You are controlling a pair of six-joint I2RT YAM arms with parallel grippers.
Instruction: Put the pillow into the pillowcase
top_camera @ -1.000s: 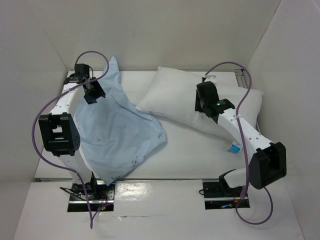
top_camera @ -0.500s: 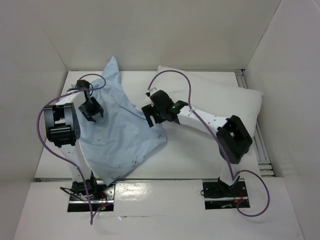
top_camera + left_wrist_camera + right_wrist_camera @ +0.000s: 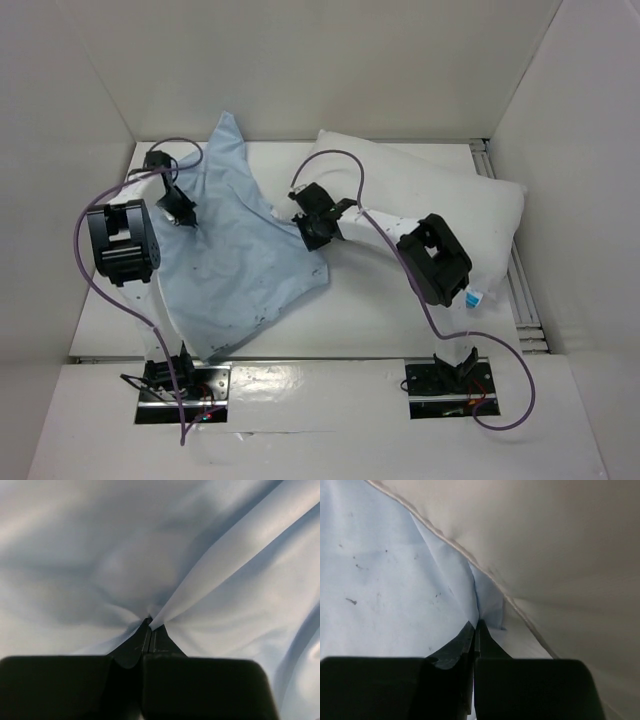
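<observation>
The light-blue pillowcase (image 3: 235,255) lies spread and wrinkled over the left half of the table, one corner raised toward the back wall. The white pillow (image 3: 430,190) rests at the back right, its left end meeting the pillowcase's right edge. My left gripper (image 3: 180,212) is shut on a pinched fold of the pillowcase (image 3: 210,570) near its left edge. My right gripper (image 3: 312,232) is shut on the pillowcase's right edge (image 3: 395,580), right beside the pillow's seamed edge (image 3: 545,545). Blue cloth puckers at both pairs of fingertips.
White walls enclose the table on the left, back and right. A metal rail (image 3: 520,290) runs along the right side. The right arm's elbow (image 3: 435,260) hangs over the pillow's front edge. Purple cables loop above both arms.
The right arm swung left from above the pillow to the pillowcase's right edge and shut there. The left gripper shifted slightly and shut on the cloth, which now bunches at both grips.
</observation>
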